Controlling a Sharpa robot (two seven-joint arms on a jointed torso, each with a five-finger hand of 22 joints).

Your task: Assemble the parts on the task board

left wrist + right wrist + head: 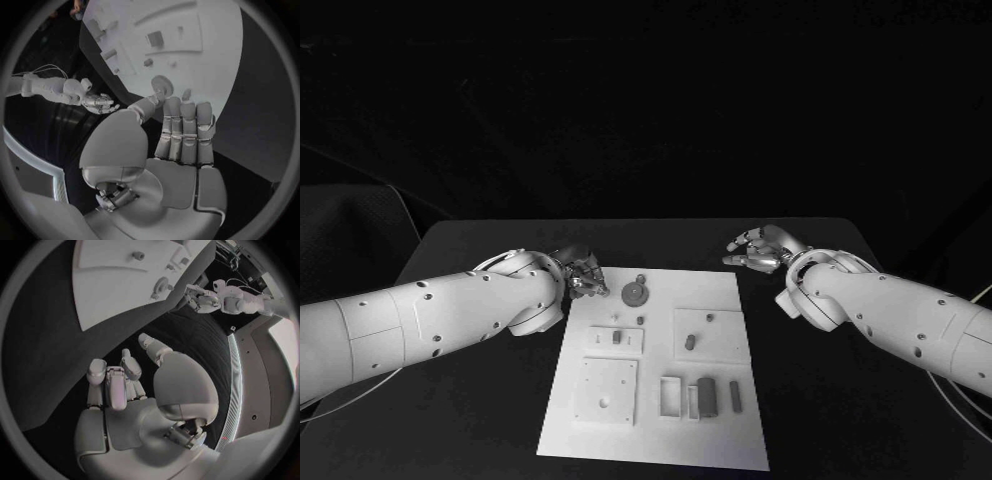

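White and flat, the task board (668, 420) lies in the middle of the black table (819, 400), between the two hands. The left hand (580, 277) hovers at the board's far corner on its own side, fingers close together with nothing in them; a round disc-shaped part (635, 292) lies on the board just beyond its fingertips (186, 107), so this hand seems poised for it. Other small parts (705, 394) stand nearer the robot, behind that hand, on the bare board and on raised plates that probably mark where each piece seats. The right hand (762, 250) hangs over bare table, apart from the board's far edge, fingers curled partway in; the right wrist view shows no part in its palm, though the fingertips are hard to read there. It looks parked clear so the left hand has room. Assembly seems barely begun.
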